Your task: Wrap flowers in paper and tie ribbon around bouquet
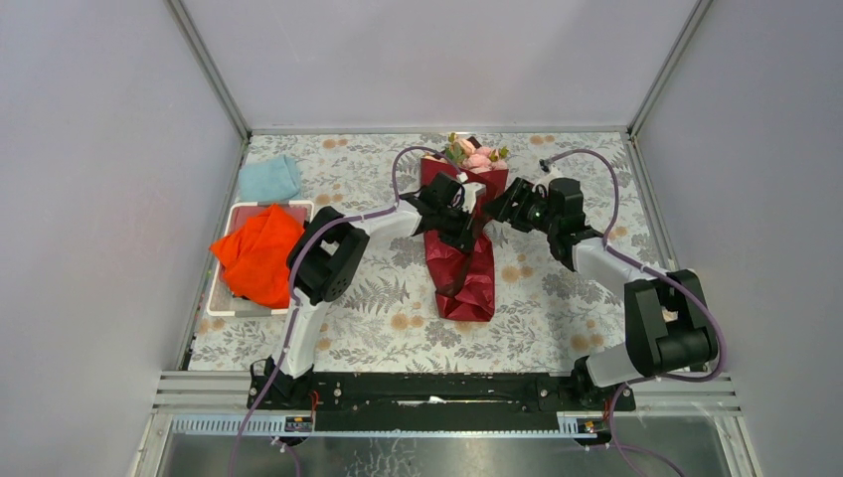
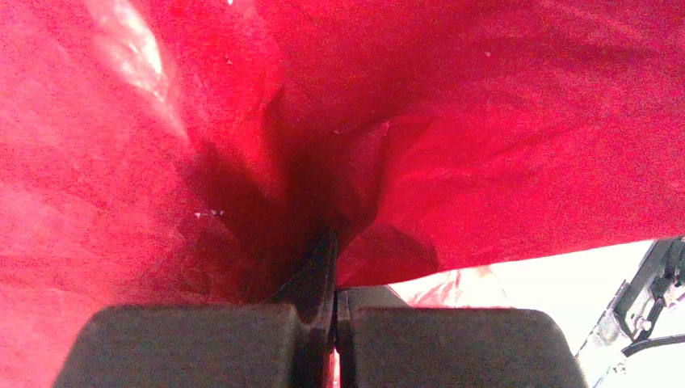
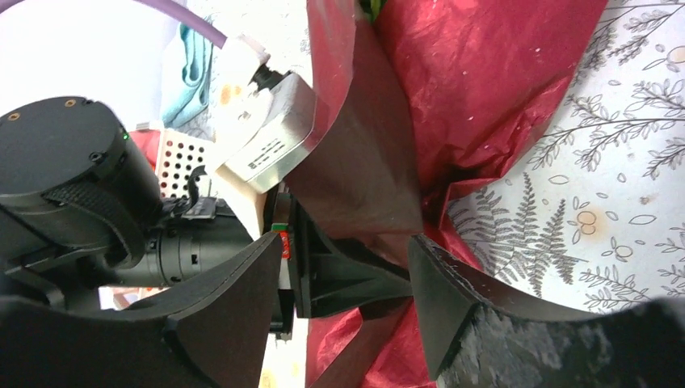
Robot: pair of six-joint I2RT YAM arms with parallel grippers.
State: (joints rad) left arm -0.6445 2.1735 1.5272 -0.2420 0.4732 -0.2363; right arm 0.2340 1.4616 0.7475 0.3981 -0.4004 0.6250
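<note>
The bouquet (image 1: pixel 467 278) lies lengthwise at mid-table as a cone of dark red paper (image 2: pixel 485 121). The flowers (image 1: pixel 479 155), pink roses with green leaves, show at its far wide end. My left gripper (image 1: pixel 460 227) sits on the cone's upper part, shut, with a fold of the paper pinched between its fingers (image 2: pixel 323 267). My right gripper (image 1: pixel 502 206) hovers just right of it, open. In the right wrist view its jaws (image 3: pixel 343 259) straddle the left gripper's finger (image 3: pixel 355 275) and the paper (image 3: pixel 485 81) without touching either. The ribbon is out of view.
A white tray (image 1: pixel 260 205) at the left holds a bright orange cloth (image 1: pixel 258 253). A light blue cloth (image 1: pixel 270 179) lies behind it. The floral tablecloth (image 1: pixel 557 298) covers the table, and grey walls close in at the left, right and back.
</note>
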